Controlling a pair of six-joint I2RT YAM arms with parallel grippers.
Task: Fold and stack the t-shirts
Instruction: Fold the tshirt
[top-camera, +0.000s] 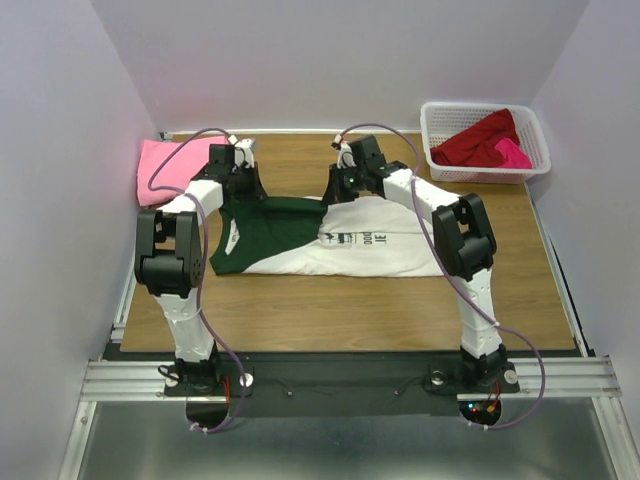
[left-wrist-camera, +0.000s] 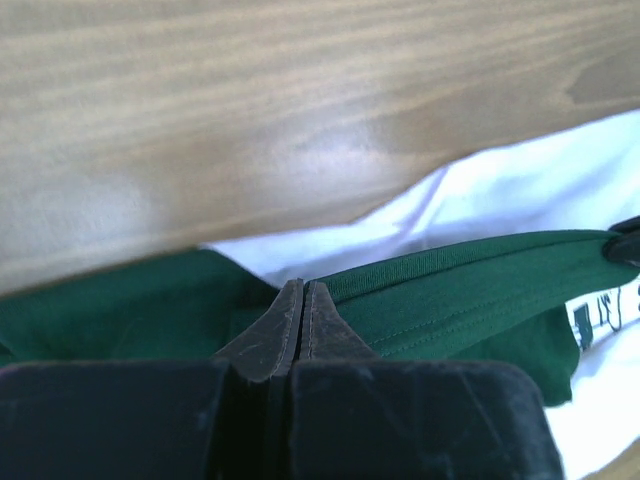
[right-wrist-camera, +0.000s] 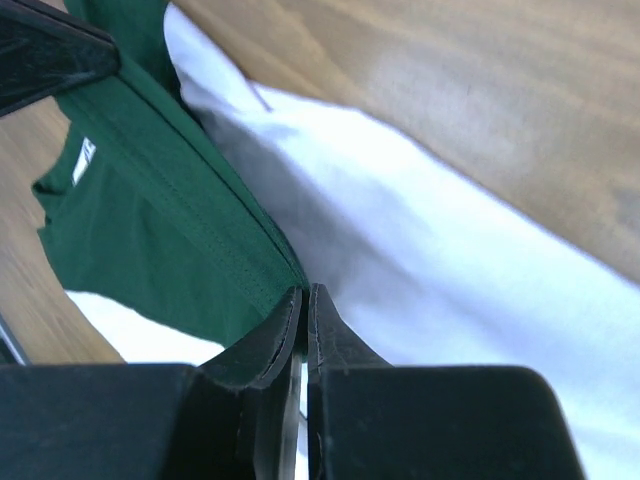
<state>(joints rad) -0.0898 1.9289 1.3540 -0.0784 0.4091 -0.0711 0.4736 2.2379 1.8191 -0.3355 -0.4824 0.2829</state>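
The white t-shirt with dark green sleeves (top-camera: 330, 240) lies partly folded mid-table, a green sleeve laid across its left half and black print showing. My left gripper (top-camera: 237, 187) is shut on the shirt's green edge (left-wrist-camera: 420, 290) at its far left. My right gripper (top-camera: 340, 188) is shut on the same green hem (right-wrist-camera: 200, 240) at the far middle, white cloth (right-wrist-camera: 450, 290) beside it. A pink t-shirt (top-camera: 165, 165) lies folded at the far left. Dark red (top-camera: 480, 140) and magenta (top-camera: 512, 153) shirts sit in the basket.
A white lattice basket (top-camera: 438, 168) stands at the far right corner. Bare wooden table (top-camera: 350, 310) runs in front of the shirt. White walls close in on the left, back and right. A metal rail (top-camera: 350, 375) holds both arm bases at the near edge.
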